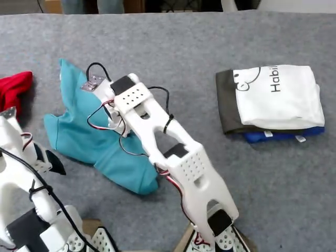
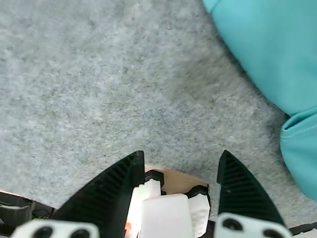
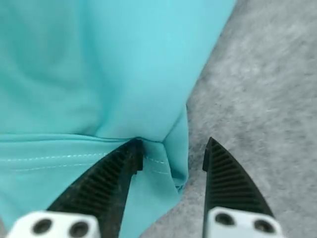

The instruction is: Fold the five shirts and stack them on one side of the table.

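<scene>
The teal shirt (image 1: 76, 137) lies bunched up on the grey table (image 1: 184, 47). The right gripper (image 3: 172, 156) is down on it, fingers apart, with a corner of cloth between them. The left gripper (image 2: 181, 166) is apart too, over bare table just beside that shirt. Well apart, a folded white shirt (image 1: 281, 100) tops a grey shirt (image 1: 227, 105) and a blue shirt (image 1: 273, 136).

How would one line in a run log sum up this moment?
right gripper: open, at teal shirt hem | left gripper: open, over table | folded stack: three shirts | red shirt: crumpled
</scene>
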You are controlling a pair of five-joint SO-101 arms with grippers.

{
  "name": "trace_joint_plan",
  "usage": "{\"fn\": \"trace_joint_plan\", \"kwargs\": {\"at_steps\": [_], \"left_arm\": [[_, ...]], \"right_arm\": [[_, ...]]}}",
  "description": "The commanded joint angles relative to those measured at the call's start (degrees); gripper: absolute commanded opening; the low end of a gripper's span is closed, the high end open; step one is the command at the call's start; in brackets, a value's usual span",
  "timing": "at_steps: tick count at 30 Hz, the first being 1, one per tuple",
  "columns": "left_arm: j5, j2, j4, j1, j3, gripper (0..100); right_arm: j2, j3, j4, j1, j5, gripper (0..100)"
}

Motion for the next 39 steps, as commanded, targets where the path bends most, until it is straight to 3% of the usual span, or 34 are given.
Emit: {"fn": "trace_joint_plan", "kwargs": {"at_steps": [1, 7, 15, 24, 31, 39], "left_arm": [[0.3, -1.7, -0.5, -1.2, 0.0, 26], [0.3, -1.7, -0.4, -0.9, -0.2, 26], [0.3, -1.7, -0.3, -1.1, -0.5, 26], [0.3, -1.7, -0.3, -1.4, -0.5, 26], [0.3, -1.7, -0.2, -1.4, -0.6, 26], [0.5, -1.8, -0.2, -0.9, -1.3, 26]], "right_arm": [[1.5, -7.4, 3.9, -0.3, -0.6, 21.1], [3.6, -13.4, 8.4, -0.3, -0.2, 8.4], [3.5, -13.6, 8.9, -0.2, -0.3, 9.8], [3.4, -14.2, 8.9, 1.0, -0.7, 2.5], [-3.6, -14.1, 8.9, 6.3, -4.6, 1.4], [-14.3, -14.2, 5.8, 18.3, -7.2, 1.4]]}}
